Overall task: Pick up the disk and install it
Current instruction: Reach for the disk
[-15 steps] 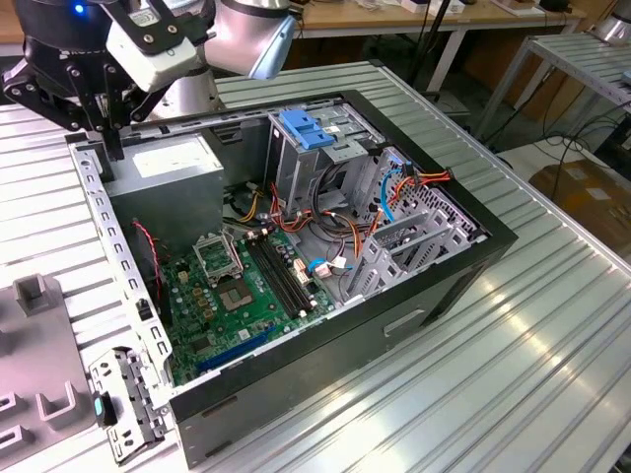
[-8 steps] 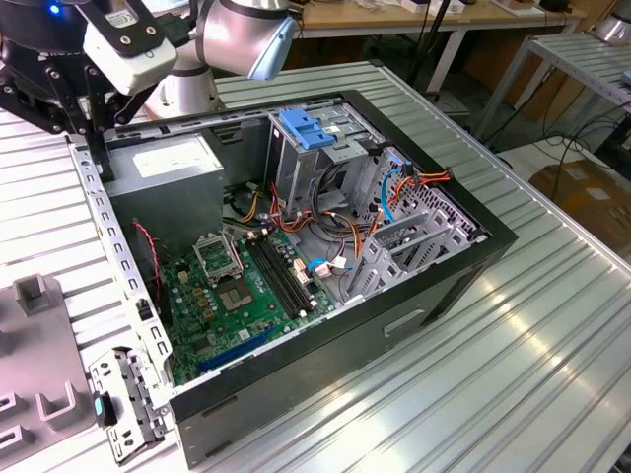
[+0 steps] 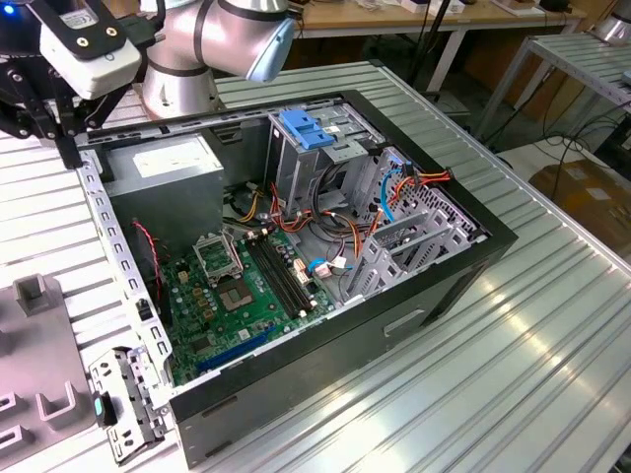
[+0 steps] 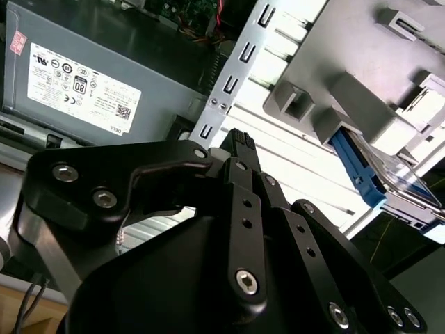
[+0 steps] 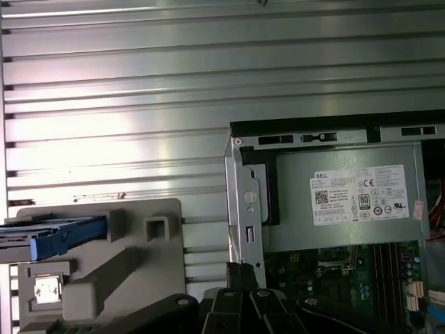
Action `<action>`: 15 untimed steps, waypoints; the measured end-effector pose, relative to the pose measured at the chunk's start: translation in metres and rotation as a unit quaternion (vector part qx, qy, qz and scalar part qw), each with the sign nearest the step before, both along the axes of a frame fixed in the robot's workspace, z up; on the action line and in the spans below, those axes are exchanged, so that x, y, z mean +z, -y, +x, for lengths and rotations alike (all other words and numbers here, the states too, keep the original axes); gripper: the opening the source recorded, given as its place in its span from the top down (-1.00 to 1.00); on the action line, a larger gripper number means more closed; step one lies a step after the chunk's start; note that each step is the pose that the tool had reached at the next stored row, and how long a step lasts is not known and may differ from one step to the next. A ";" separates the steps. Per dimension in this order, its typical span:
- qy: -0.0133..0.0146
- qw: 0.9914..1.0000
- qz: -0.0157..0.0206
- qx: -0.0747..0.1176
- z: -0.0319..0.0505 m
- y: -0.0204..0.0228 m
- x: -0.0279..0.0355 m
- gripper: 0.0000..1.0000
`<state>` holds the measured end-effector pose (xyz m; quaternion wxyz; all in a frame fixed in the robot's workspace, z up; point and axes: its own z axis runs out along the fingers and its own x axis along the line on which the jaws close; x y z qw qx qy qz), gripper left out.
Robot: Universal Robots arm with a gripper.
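Ribbed aluminium tabletop point(image 3: 552, 335) is seen under everything, with benches and cables in the room behind. An open computer case point(image 3: 463, 281) is laid on its side on it, so that the inside is exposed from above. Inside the case, a grey power-supply box point(image 3: 163, 163) is fitted at one end, a green motherboard point(image 3: 246, 296) is spread across the floor, and a metal drive cage point(image 3: 306, 148) topped by a blue latch point(image 3: 308, 130) is set at the far side from the power supply.

Outside the case, just beside its power-supply end, a grey fixture point(image 5: 156, 271) is placed on the tabletop. The disk point(image 5: 55, 233) is held in this fixture, standing upright, its blue bracket and silver body visible in both wrist views; it is well apart from the drive cage.

The tool point(image 4: 236, 142) is held over the rim of the case by the power supply, between the case and the fixture. Its fingers are drawn narrow, tips together, and nothing is gripped between them.

As judged from this, no part of the task is done: the disk is neither touched nor lifted, and both the pick-up and the installation remain.
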<state>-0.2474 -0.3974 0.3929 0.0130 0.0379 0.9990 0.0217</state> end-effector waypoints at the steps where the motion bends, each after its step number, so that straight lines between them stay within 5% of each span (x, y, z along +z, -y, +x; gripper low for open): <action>1: 0.000 1.000 0.000 0.000 -0.0038 -0.0006 0.0000 0.79; 15: 0.000 1.000 0.000 0.000 -0.0399 -0.0038 0.0000 0.79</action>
